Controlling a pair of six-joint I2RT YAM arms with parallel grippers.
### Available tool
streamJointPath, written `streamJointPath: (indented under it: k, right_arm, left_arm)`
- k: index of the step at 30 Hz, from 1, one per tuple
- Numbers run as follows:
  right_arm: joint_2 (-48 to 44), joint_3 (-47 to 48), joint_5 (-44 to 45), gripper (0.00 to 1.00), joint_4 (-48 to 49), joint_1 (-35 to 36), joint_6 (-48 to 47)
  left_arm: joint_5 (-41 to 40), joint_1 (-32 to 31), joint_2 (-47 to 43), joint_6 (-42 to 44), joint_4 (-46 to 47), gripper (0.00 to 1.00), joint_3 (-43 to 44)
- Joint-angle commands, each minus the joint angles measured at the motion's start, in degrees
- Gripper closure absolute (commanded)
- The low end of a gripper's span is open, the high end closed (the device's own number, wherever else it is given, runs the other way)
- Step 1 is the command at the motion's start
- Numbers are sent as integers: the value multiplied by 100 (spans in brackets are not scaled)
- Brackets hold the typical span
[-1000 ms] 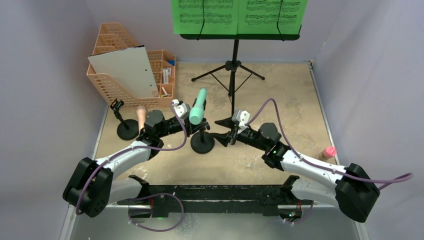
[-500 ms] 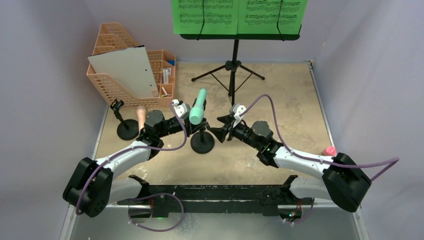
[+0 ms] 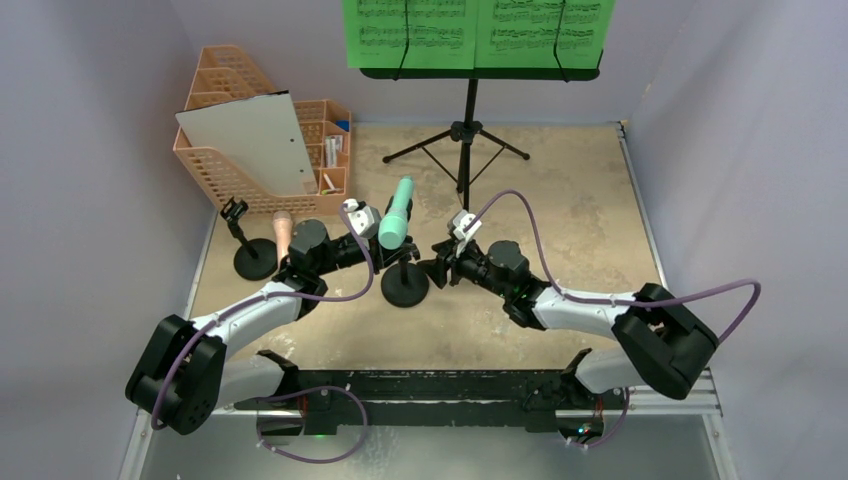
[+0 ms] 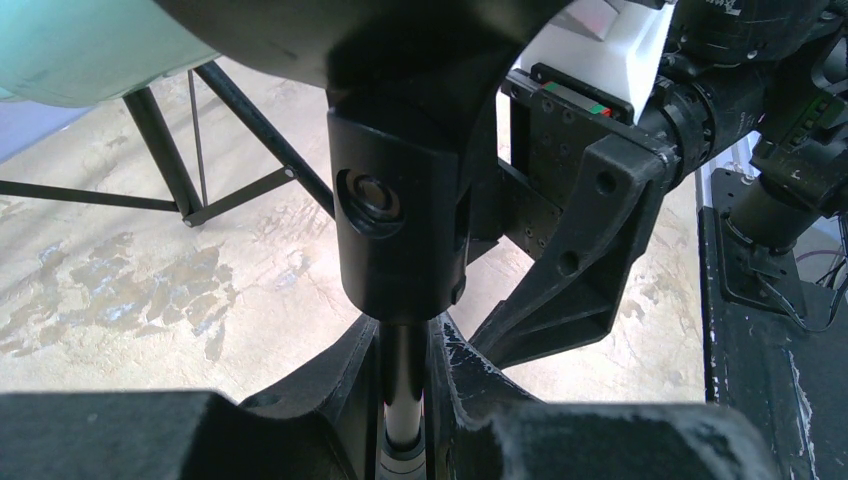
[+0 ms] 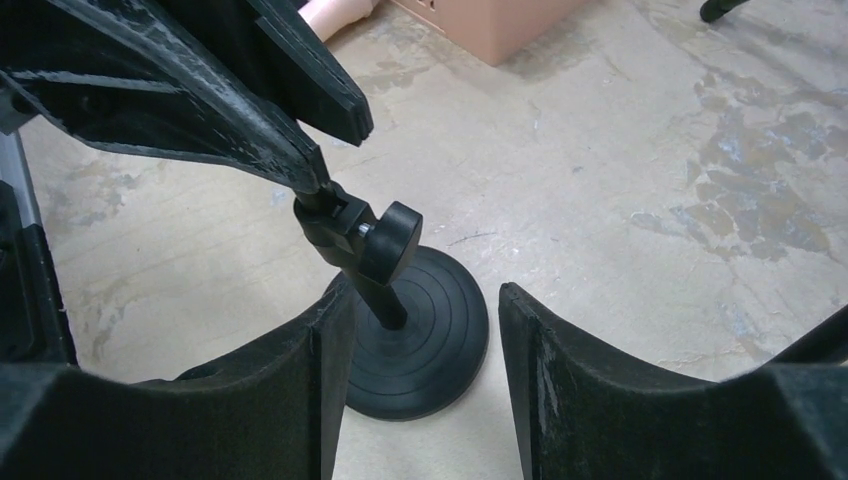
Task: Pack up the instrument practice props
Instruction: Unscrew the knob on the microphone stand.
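My left gripper [image 3: 396, 257] [image 4: 405, 345] is shut on the thin stem [image 4: 404, 400] of a black round-based holder [image 3: 405, 286]. The mint microphone [image 3: 397, 212] [image 4: 80, 45] sits in that holder's clip. My right gripper [image 3: 437, 270] [image 5: 422, 300] stands open just right of the same holder, its fingers pointing at its stem above the round base [image 5: 425, 345]. The pink microphone [image 3: 283, 232] lies beside the second holder [image 3: 255, 260] at the left. The black music desk [image 3: 480, 72] on its tripod legs [image 3: 462, 135] carries two green pages [image 3: 408, 30] at the back.
An orange mesh organizer [image 3: 235, 165] with a grey-white board [image 3: 250, 140] leaning in it stands at the back left. Walls close in the table on the left, right and back. Both arms meet near the table's middle.
My right arm has swung left and brought its open gripper up to the holder's stem. The left gripper has stayed shut on the stem.
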Motion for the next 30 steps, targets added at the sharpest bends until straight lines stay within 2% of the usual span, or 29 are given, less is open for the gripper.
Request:
streamJointPath:
  k: [1, 21, 24, 30]
  right_arm:
    - [91, 176, 131, 44, 391, -49, 61]
    - [682, 654, 76, 49, 409, -99, 36]
    - [670, 756, -487, 47, -11, -196, -237]
    - [522, 873, -2564, 43, -910, -722, -715]
  left_arm:
    - [108, 0, -58, -103, 141, 100, 117]
    - [171, 0, -24, -123, 172, 100, 124]
    - [169, 0, -22, -105, 151, 100, 129]
    - [170, 0, -5, -53, 120, 100, 131]
